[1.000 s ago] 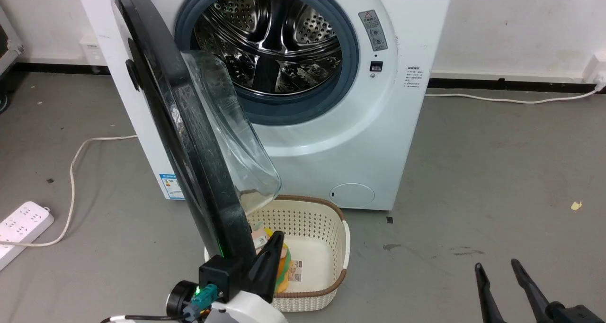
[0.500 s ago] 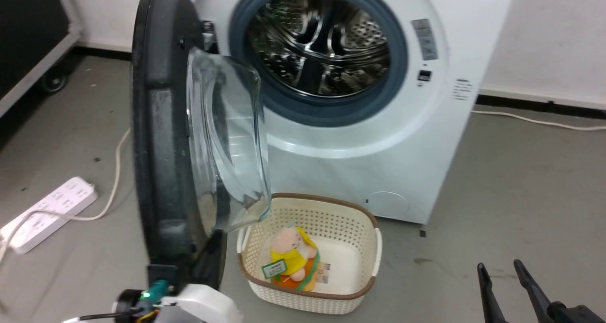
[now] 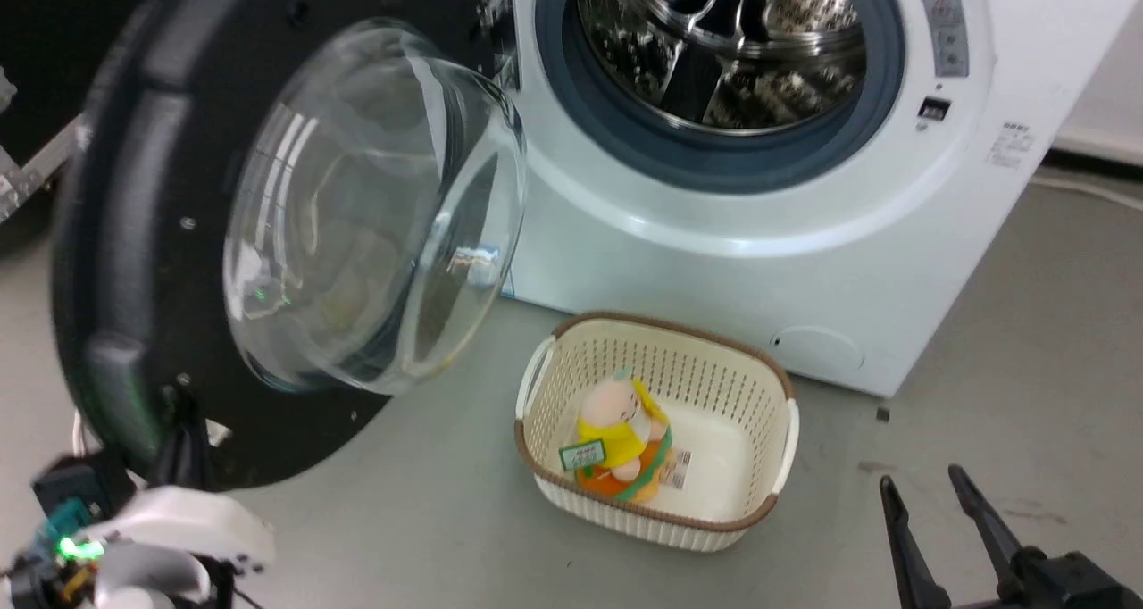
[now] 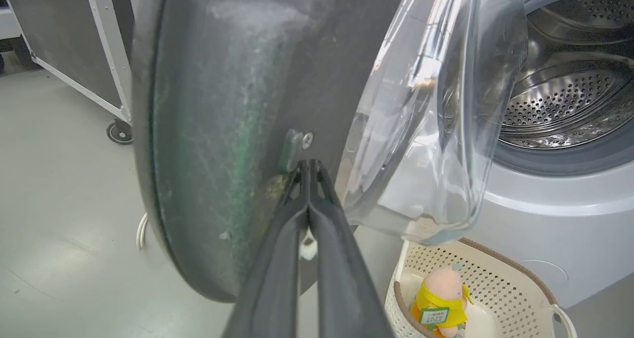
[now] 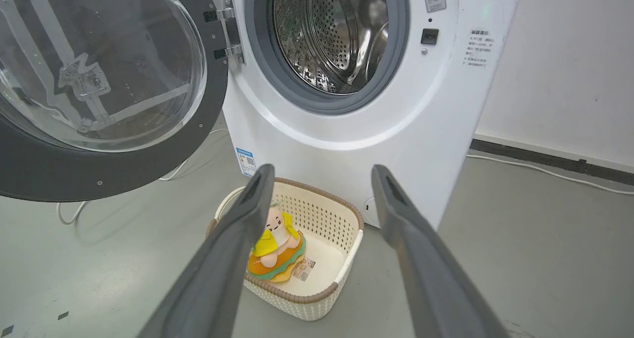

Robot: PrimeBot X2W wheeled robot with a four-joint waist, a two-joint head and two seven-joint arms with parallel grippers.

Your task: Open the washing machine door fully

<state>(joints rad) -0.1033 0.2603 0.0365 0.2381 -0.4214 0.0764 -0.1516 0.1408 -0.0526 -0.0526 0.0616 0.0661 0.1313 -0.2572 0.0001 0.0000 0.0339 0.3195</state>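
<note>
The washing machine door (image 3: 116,234) hung wide off the left edge of the washing machine (image 3: 714,270), the left gripper (image 4: 308,165), fingers pressed together, seemingly pushing its inner face, the right gripper (image 3: 920,475) splayed; a last outward push was called for.

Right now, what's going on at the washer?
The left end effector, shut, is pressed against the inner face of the washing machine door, which stands swung well clear of the drum opening. The right end effector hangs open and empty. A basket with a plush toy sits before the washing machine.
</note>
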